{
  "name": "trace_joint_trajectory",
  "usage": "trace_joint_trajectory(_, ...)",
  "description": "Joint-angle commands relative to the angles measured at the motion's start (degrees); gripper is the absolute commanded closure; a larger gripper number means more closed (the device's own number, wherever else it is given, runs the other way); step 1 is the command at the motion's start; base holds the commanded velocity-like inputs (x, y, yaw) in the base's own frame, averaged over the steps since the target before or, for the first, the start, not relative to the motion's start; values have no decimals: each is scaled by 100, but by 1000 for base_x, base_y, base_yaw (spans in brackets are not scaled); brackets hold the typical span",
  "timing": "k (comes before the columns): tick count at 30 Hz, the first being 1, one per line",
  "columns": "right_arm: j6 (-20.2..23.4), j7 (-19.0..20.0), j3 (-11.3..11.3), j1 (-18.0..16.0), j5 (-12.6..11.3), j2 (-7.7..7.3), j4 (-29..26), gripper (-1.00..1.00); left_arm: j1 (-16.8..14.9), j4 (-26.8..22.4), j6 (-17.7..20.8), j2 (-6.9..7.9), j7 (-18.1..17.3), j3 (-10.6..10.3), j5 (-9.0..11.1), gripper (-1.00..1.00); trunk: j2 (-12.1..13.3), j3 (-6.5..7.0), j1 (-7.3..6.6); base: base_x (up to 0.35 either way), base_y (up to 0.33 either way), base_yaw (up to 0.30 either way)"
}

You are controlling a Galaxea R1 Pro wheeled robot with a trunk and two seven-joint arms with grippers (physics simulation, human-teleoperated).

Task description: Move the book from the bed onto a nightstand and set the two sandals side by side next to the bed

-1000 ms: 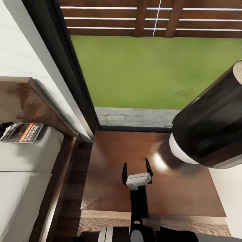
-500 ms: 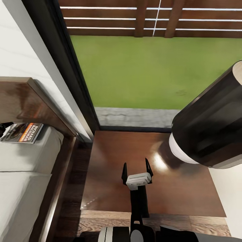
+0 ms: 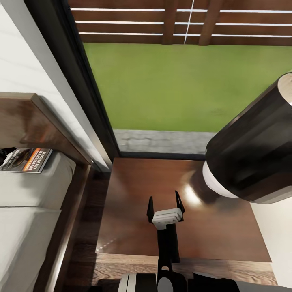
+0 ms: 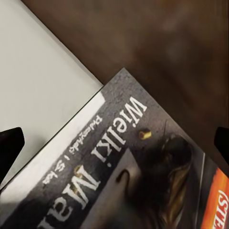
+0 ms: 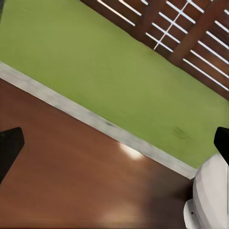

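Observation:
The book (image 3: pixel 26 160) is held by my left gripper above the bed's pale mattress (image 3: pixel 24 211), close to the dark wooden headboard (image 3: pixel 28 121). Its grey cover with white lettering and an orange strip shows large as the book (image 4: pixel 143 176) in the left wrist view, where my left gripper (image 4: pixel 114 143) holds it, one dark fingertip at each side. My right gripper (image 3: pixel 164 200) stands open and empty over the glossy brown nightstand (image 3: pixel 134 190) beside the bed. The right gripper (image 5: pixel 114 143) faces the nightstand top (image 5: pixel 71 181). The sandals are out of view.
A big black lamp (image 3: pixel 251 154) with a white base stands on the nightstand's right part, right of my right gripper; that base (image 5: pixel 210 200) is also in the right wrist view. Behind the nightstand a dark-framed window (image 3: pixel 93 105) looks onto grass and a wooden fence.
The head view has shifted very slightly; the book and both grippers keep their places.

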Motion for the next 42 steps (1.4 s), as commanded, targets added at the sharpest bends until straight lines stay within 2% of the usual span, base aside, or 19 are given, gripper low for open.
trace_joint_trajectory(1, 60, -36, 15, -9, -33, -1, -8, -100, -5, 3, 52, 0, -12, 46, -5, -100, -2, -3, -1, 0, -109, 0)
trace_joint_trajectory(42, 60, -36, 15, -9, -33, 1, -8, -100, -5, 6, 52, 0, -9, 54, 3, -100, -2, -3, -1, -16, -39, 0)
